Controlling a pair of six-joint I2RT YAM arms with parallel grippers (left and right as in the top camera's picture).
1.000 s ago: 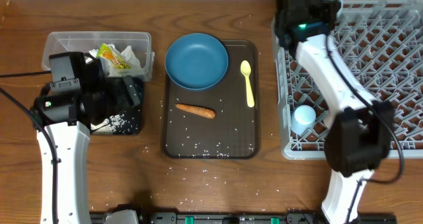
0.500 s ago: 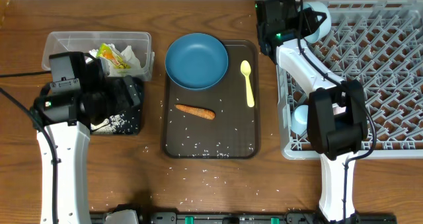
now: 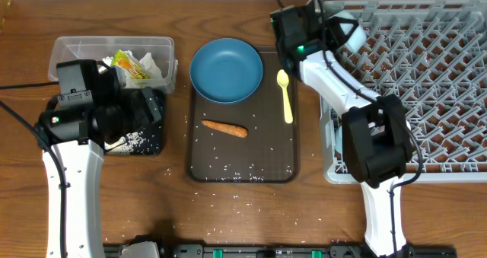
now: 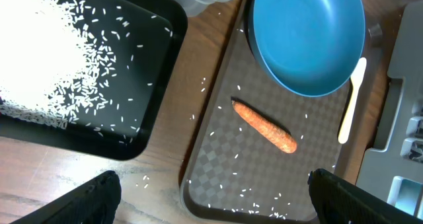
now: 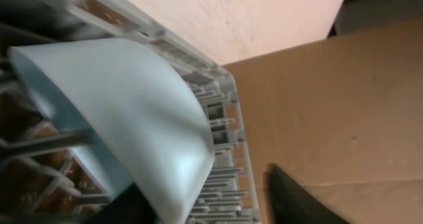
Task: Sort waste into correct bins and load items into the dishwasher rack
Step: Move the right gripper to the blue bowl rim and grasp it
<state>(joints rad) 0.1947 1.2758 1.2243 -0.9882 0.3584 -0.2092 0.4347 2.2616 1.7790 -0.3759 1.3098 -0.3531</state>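
Jaws sprung apart, my right gripper has just released the light blue bowl into the dishwasher rack's far left corner; dark blue bowl, yellow spoon and carrot remain.

**Mostly plastic, on a wooden top**

The table is brown wood with visible grain and a low sheen; the tub is thin, clear plastic; the wrapper in it looks like shiny yellow-green film; the paper is white and creased.

The black tray is smooth, glossy plastic; the rice grains on it are matt white; the brown serving tray has a fine chequered texture; the dark blue bowl is smooth with a satin sheen; the spoon is smooth pale-yellow plastic; the carrot is matt and faintly ridged.

The rack is matt, light grey moulded plastic; the light blue bowl is smooth and softly glossy; the flat brown surface beyond it is matt, possibly cardboard.
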